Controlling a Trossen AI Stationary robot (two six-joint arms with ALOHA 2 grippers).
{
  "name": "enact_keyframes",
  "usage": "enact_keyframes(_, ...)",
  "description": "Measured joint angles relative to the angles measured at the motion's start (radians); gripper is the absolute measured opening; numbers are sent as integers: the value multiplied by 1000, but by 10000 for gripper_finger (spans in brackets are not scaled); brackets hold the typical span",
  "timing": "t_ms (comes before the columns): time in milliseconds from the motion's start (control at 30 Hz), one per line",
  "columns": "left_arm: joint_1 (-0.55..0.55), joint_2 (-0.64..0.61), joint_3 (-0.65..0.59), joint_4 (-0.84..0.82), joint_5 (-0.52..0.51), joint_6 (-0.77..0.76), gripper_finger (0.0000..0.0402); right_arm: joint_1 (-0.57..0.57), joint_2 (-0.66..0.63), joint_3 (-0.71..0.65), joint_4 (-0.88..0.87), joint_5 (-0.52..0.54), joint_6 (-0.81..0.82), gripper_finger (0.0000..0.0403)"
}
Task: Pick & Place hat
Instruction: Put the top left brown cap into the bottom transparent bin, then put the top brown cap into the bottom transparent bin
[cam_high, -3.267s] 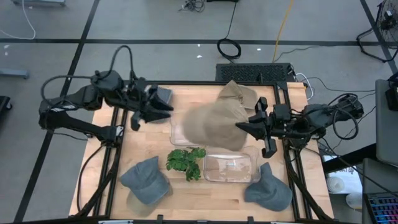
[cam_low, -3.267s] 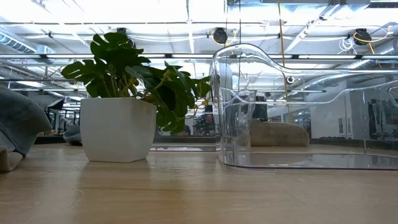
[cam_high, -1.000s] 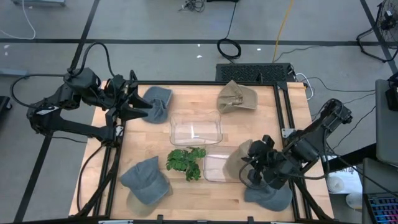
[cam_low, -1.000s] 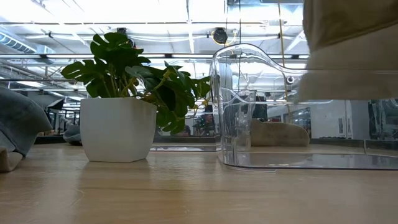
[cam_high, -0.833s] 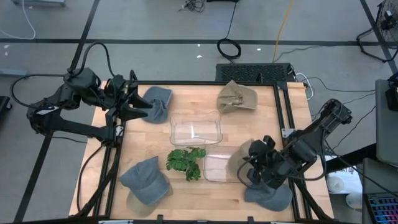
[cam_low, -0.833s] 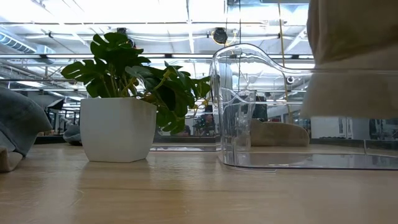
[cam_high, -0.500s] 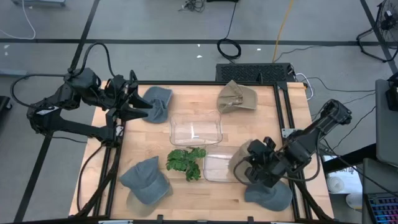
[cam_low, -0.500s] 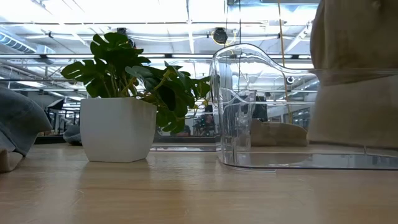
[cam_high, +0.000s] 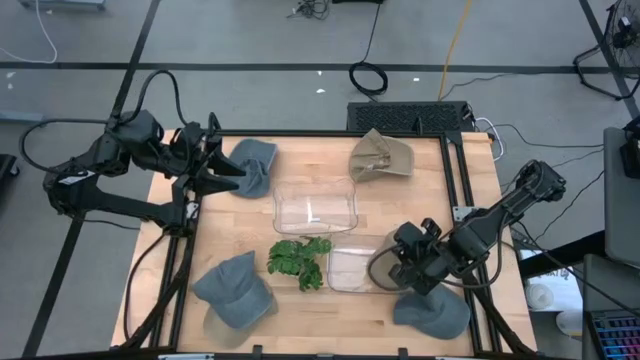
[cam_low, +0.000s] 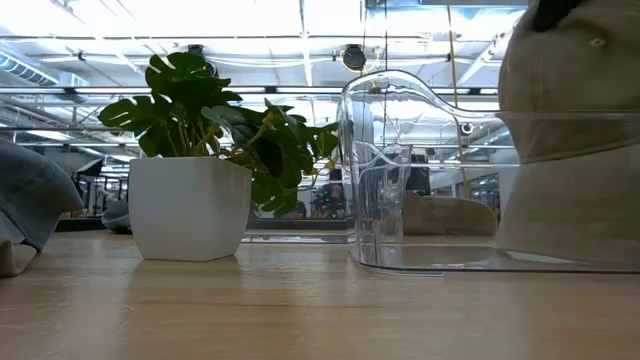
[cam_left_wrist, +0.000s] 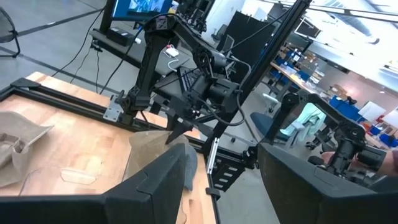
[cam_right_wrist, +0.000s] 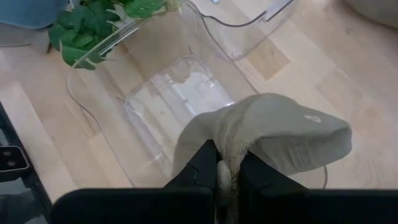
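The main risk is the tan hat (cam_right_wrist: 267, 134) snagging on the rim of the near clear bin (cam_high: 343, 268) or flopping over its right wall when let go, since it hangs over that end instead of the bin's middle. The right end effector (cam_right_wrist: 227, 163) is pressed together, pinching the hat's fabric. The left end effector (cam_high: 232, 174) waits spread and holding nothing, just beside a grey hat (cam_high: 256, 160) at the table's (cam_high: 420, 205) far left.
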Motion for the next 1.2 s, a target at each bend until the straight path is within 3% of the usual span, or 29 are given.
enact_keyframes(133,0,0,0,0,0,-2,212,2,-8,0,0,-23,0,50)
enact_keyframes(433,0,0,0,0,0,-2,212,2,-57,0,-6,-23,6,213)
enact_keyframes(633,0,0,0,0,0,-9,212,2,-89,0,-5,-23,-9,284)
enact_keyframes(900,0,0,0,0,0,-17,212,2,-96,0,-5,-25,-10,323)
enact_keyframes(1200,0,0,0,0,0,-17,212,-9,-109,0,-2,-22,-47,324)
